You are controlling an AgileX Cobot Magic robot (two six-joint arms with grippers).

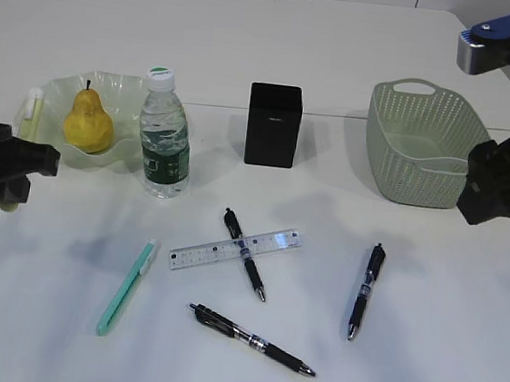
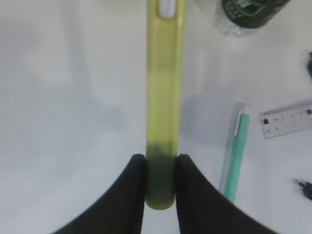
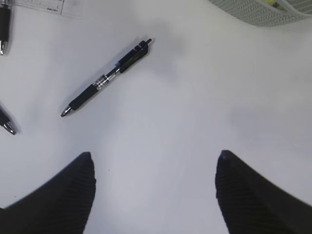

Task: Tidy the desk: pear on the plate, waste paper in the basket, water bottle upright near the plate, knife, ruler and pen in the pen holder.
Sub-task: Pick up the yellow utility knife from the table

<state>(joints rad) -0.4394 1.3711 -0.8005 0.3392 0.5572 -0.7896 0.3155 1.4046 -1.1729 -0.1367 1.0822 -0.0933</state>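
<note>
I take the pen holder [image 1: 273,124] as my landmark. Left of it, the pear [image 1: 88,123] already sits on the plate [image 1: 125,86], and the water bottle [image 1: 165,136] stands upright just beside that plate, so I judge both steps done. Right of the holder, the basket [image 1: 419,144] shows something yellowish inside in my right wrist view, possibly the waste paper, though the glimpse is too small to be sure.

My left claw [image 2: 161,183] is clamped on the lower end of a yellow-green knife [image 2: 165,97], held off the tabletop [image 1: 456,358] far left of the holder, near the plate's edge. My right claw [image 3: 153,190] has its fingers wide apart and empty, hovering right of the holder, in front of the basket.

Left to stow, all in front of the holder: the ruler [image 1: 235,249] with a black pen [image 1: 245,253] lying across it, a second pen [image 1: 253,340] nearer me, a third pen [image 1: 365,290] off to the right, and a teal knife [image 1: 126,287] to the left.

For room, I judge the route from my left claw to the holder is narrowed by the bottle, so passing above or in front of it looks safest. The tabletop behind the holder is free, and its front edge lies close to the nearest pen
</note>
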